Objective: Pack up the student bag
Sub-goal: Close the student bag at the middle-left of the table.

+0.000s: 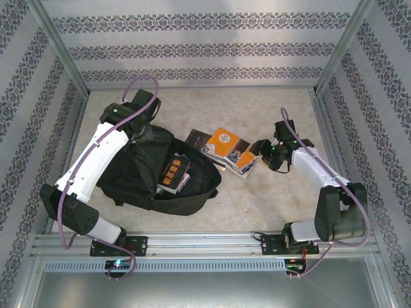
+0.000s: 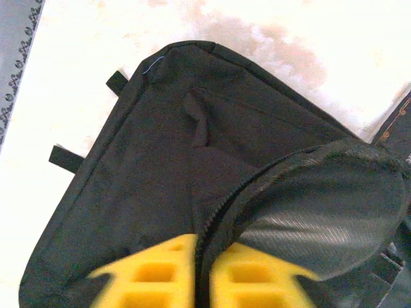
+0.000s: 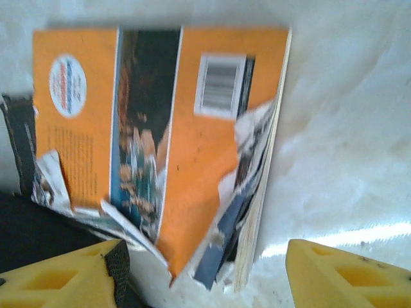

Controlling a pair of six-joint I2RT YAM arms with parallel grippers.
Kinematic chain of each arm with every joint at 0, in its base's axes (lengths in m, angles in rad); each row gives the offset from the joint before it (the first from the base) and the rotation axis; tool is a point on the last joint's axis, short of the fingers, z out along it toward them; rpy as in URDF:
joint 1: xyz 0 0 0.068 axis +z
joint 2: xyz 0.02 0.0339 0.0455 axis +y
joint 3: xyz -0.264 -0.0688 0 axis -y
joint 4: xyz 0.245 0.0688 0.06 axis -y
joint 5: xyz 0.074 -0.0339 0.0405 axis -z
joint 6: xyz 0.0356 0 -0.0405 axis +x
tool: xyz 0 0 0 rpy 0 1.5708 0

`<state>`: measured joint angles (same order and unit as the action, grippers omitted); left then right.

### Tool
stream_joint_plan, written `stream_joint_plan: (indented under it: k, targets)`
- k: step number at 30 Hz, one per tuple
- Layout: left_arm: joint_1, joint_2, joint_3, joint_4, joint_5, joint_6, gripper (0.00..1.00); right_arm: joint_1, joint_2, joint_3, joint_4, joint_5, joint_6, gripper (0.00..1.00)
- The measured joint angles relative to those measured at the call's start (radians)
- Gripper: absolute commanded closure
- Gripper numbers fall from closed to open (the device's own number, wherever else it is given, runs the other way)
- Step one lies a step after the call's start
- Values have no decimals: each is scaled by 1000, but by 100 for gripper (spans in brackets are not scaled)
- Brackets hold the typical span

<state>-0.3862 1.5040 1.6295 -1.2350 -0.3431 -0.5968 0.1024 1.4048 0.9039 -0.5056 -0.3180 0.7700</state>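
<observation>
At backpack [image 1: 138, 170] far rim, L gripper [image 2: 204, 269] pinching zip edge, jaws near shut, backpack flat on table [image 1: 270, 199] left half, orange book [image 3: 192, 160] to its right, R gripper [image 3: 204, 256] wide open, empty.

Left arm [image 1: 96, 151]: elbow near left edge of tabletop [image 1: 270, 205], forearm angled toward far-left corner. Left end effector [image 2: 204, 250]: fingers nearly together, pinching the student bag [image 2: 160, 160]. Right arm [image 1: 314, 163]: forearm reaching toward centre. Right end effector [image 3: 205, 269]: fingers wide apart.
</observation>
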Motion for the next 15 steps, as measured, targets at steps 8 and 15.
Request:
stream_joint_plan:
  k: [8, 15]
  targets:
    - [-71, 63, 172, -23, 38, 26, 36, -3, 326, 350, -13, 84, -121, 23]
    - [-273, 216, 381, -26, 137, 103, 27, -16, 603, 645, -100, 51, -286, 19]
